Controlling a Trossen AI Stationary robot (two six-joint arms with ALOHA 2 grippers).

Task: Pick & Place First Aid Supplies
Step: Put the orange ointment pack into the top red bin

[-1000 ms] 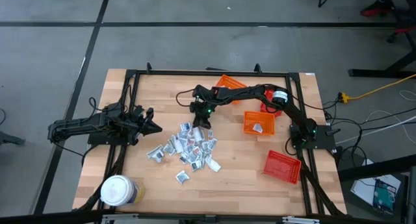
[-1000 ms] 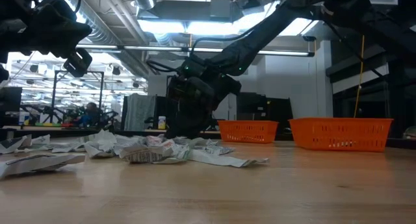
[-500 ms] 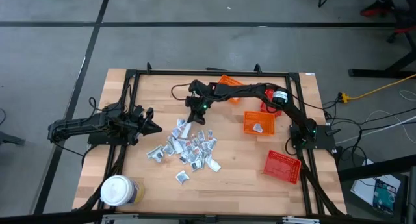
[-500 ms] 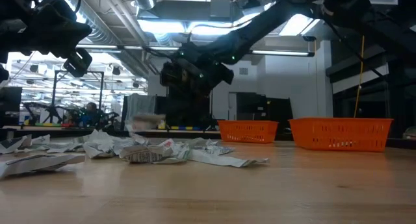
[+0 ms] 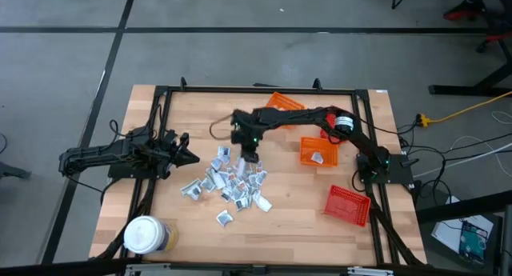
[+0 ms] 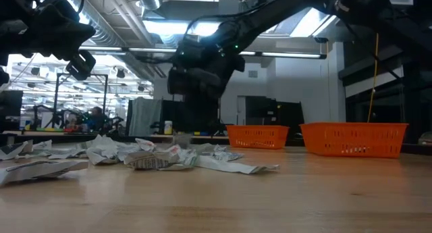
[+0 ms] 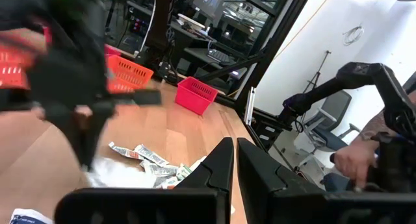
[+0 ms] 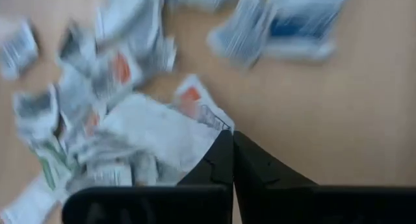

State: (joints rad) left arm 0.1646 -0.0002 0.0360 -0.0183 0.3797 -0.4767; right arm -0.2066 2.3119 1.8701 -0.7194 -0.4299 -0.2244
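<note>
Sachets (image 5: 230,182) are lying in a loose heap on the wooden counter (image 5: 296,220), directly below and just in front of the right gripper (image 5: 250,154), which is hanging over the heap's far edge with its two dark fingers (image 8: 229,160) pressed together, a white sachet caught between them. In the right wrist view the sachets (image 8: 123,120) are spreading out beyond those closed fingertips, silvery-white with bits of blue and red print, several overlapping. In the low view the right gripper (image 6: 192,91) is sitting above the heap (image 6: 145,155), apart from it. Off to the gripper's side, toward its own arm's base, an orange basket (image 5: 319,152) is standing with one packet (image 5: 318,158) lying inside; a second orange basket (image 5: 282,102) is lying behind the arm and a red basket (image 5: 349,204) is standing farther out toward the counter's near corner. The left gripper (image 5: 189,156) is waiting at the counter's left edge, well apart from the heap, its fingers (image 7: 221,165) nearly together and empty. A white-lidded jar (image 5: 146,236) is standing at the near left corner.
</note>
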